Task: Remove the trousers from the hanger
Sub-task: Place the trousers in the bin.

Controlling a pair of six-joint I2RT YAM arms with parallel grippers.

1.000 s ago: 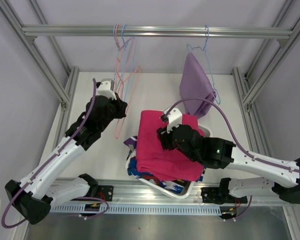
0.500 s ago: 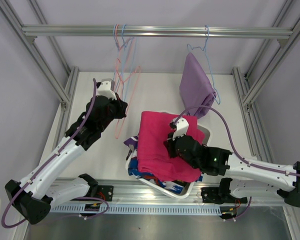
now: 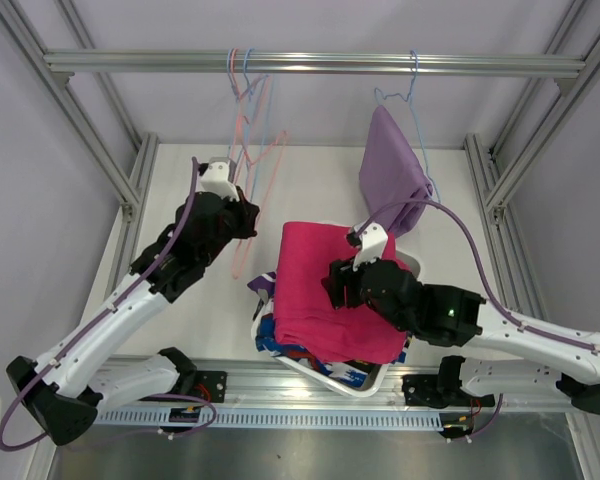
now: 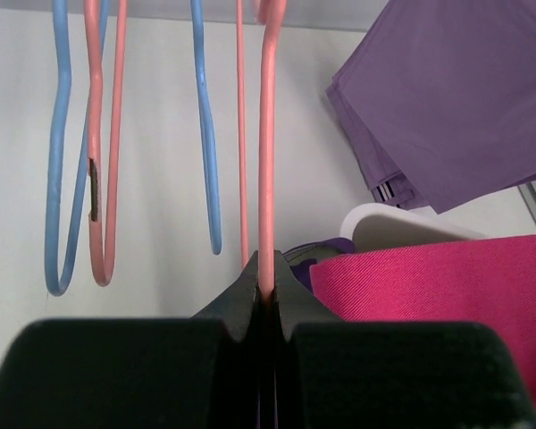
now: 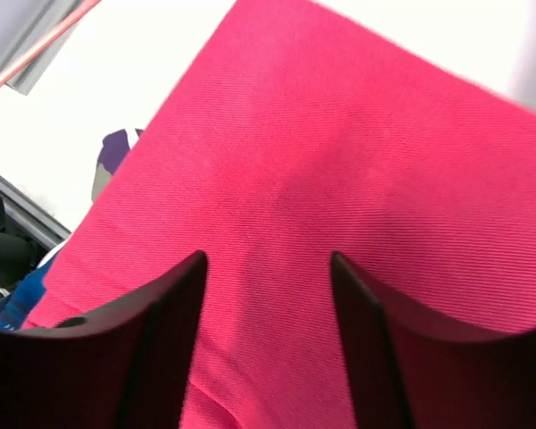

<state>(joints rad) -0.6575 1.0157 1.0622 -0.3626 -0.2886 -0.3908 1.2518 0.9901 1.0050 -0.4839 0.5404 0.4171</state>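
Observation:
Lilac trousers (image 3: 390, 175) (image 4: 456, 98) hang folded over a blue hanger (image 3: 410, 85) on the top rail. Bright pink trousers (image 3: 330, 290) (image 5: 339, 161) lie flat on top of a pile in the white basket (image 3: 380, 375). My right gripper (image 3: 338, 285) (image 5: 268, 268) hovers just over the pink cloth, open, nothing between its fingers. My left gripper (image 3: 242, 215) (image 4: 266, 268) is shut on the lower bar of a bare pink hanger (image 3: 250, 190) (image 4: 267, 161) that hangs from the rail.
Blue-white patterned cloth (image 3: 280, 345) and purple cloth (image 3: 262, 283) stick out under the pink trousers. More bare blue and pink hangers (image 4: 62, 179) hang at the rail's left. Aluminium frame posts (image 3: 130, 190) flank the white table.
My right gripper has shifted slightly right over the pink trousers, and its jaws stand apart now. The left gripper has risen slightly with the pink hanger.

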